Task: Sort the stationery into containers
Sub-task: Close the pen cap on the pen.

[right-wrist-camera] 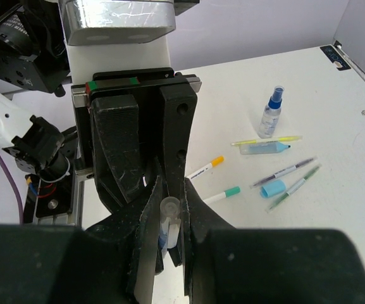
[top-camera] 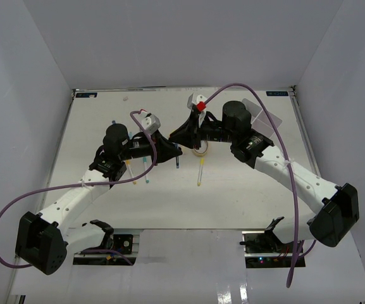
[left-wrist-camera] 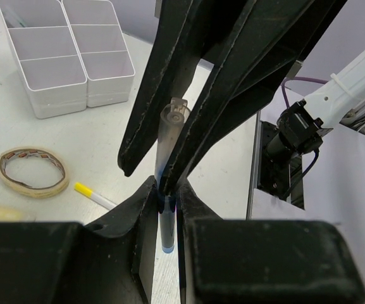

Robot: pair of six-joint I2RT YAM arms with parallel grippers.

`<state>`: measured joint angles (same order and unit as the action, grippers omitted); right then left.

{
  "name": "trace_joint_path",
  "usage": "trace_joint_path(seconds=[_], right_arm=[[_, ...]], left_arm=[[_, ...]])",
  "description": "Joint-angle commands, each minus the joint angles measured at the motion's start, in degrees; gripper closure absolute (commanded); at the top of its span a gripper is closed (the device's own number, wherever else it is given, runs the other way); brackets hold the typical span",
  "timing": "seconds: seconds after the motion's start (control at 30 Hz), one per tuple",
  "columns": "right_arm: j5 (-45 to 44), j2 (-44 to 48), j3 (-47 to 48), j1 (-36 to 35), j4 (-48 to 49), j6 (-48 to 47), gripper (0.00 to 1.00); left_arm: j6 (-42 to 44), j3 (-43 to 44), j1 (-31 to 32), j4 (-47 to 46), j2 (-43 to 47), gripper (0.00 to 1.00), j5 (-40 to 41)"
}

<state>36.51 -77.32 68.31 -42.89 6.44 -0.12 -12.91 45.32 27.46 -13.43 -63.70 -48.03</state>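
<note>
A clear-barrelled pen with blue inside [left-wrist-camera: 168, 136] hangs above the table, held at both ends. My left gripper [left-wrist-camera: 165, 201] is shut on its lower blue end. My right gripper [right-wrist-camera: 171, 212] is shut on the clear cap end [right-wrist-camera: 170, 209]. The two grippers meet nose to nose over the table's middle [top-camera: 177, 147]. The white six-compartment tray [left-wrist-camera: 46, 101] stands empty beyond them in the left wrist view. Loose stationery lies on the table: a tan roll of masking tape [left-wrist-camera: 33, 171], a yellow-capped pen [left-wrist-camera: 93, 196], a blue-capped spray bottle [right-wrist-camera: 271, 114] and a blue block [right-wrist-camera: 274, 188].
In the right wrist view lie an orange-capped pen [right-wrist-camera: 205, 167], a green-capped pen [right-wrist-camera: 223, 194], a blue highlighter [right-wrist-camera: 264, 148], a thin yellow pen [right-wrist-camera: 267, 140] and two thin pens [right-wrist-camera: 284, 171]. White walls enclose the table on three sides. Purple cables loop off both arms.
</note>
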Motion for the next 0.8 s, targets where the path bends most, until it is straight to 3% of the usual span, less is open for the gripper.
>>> trace_joint_path(seconds=[0.0, 0.37, 0.77], right_arm=[[-0.8, -2.4, -1.3, -0.3, -15.0, -0.3, 0.84], [-3.8, -1.8, 3.7, -0.4, -13.6, 2.1, 0.66], [-4.5, 1.1, 6.2, -0.3, -8.4, 4.7, 0.59]], left_arm=[[-0.5, 2.8, -0.9, -13.3, 4.3, 1.00, 0.1], [-0.2, 2.8, -0.9, -12.8, 1.9, 1.00, -0.7], [-0.2, 3.3, -0.9, -11.5, -0.6, 1.00, -0.4]])
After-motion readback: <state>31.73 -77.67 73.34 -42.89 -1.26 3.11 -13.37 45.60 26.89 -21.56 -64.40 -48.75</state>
